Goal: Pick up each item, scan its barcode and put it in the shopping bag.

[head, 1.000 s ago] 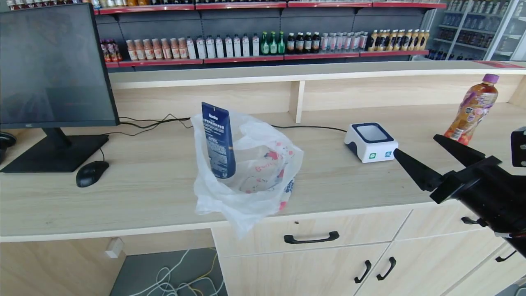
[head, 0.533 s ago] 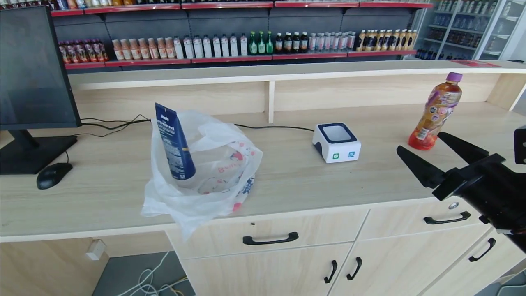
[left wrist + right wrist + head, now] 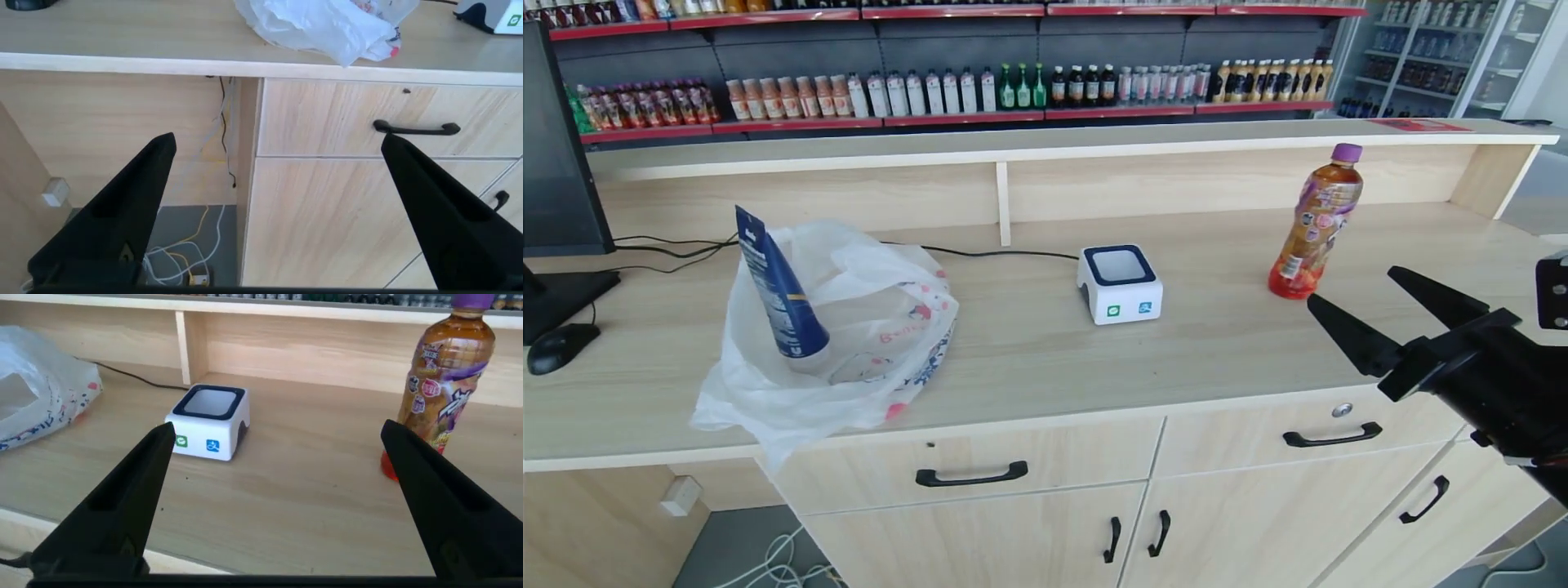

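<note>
Shop counter (image 3: 1029,359) with shelves (image 3: 947,90) of drinks behind it. The item left to deal with looks like the orange bottle (image 3: 1315,224) with the purple cap, standing upright toward the robot's right, well apart from the white scanner (image 3: 1119,286). The blue tube (image 3: 780,286) already sits in the shopping bag (image 3: 849,359) over on the left, so I'd say the bottle pickup is the step in hand. To do it well, I'd come in level and take the bottle around its middle, one finger on each side, since a tall narrow bottle tips easily if nudged near the cap. Keep the fingers off the barcode too, though I can't tell where it sits on the label. The right gripper (image 3: 1352,286) is spread wide and empty, near the bottle's base but touching nothing. The left gripper (image 3: 278,140) is also wide and empty, low in front of the drawers (image 3: 368,122).
</note>
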Motion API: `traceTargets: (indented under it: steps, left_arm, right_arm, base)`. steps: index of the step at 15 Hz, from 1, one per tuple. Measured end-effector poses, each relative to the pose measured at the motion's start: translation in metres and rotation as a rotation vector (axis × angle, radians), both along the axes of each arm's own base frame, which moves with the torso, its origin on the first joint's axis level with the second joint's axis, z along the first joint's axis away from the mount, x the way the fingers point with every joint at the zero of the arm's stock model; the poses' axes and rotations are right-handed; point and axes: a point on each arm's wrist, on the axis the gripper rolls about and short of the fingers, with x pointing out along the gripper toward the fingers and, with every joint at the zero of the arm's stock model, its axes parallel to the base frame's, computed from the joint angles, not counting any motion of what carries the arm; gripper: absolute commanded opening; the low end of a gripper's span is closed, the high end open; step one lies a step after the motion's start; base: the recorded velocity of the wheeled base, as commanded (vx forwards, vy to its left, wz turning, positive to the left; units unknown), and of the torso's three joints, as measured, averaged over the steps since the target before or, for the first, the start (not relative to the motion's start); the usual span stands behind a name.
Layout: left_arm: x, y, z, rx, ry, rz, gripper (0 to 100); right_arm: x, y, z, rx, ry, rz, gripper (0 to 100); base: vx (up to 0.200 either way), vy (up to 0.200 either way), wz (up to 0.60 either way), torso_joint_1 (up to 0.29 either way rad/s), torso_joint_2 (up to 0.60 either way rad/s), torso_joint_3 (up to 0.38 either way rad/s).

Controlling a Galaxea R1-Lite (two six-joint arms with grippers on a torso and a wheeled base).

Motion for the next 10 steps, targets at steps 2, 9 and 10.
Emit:
traceTargets:
  steps: [2,9,10]
  left_arm:
    - [0.0,0.0,0.0,0.0,0.0,0.0,100]
    - [0.0,0.0,0.0,0.0,0.0,-0.001,100]
    - [0.0,0.0,0.0,0.0,0.0,0.0,100]
  right_arm:
    - [0.0007,0.0001,-0.0014,-0.001,0.006,0.0,100]
    - [0.004,0.0005,-0.0055,-0.004,0.025,-0.001,100]
    - [0.0048,0.0008,-0.0057,-0.004,0.026,0.0,100]
  base:
    - [0.0,-0.2,0.0,0.007,0.0,0.002]
    - [0.0,-0.2,0.0,0.0,0.0,0.002]
    - [0.0,-0.2,0.0,0.007,0.0,0.002]
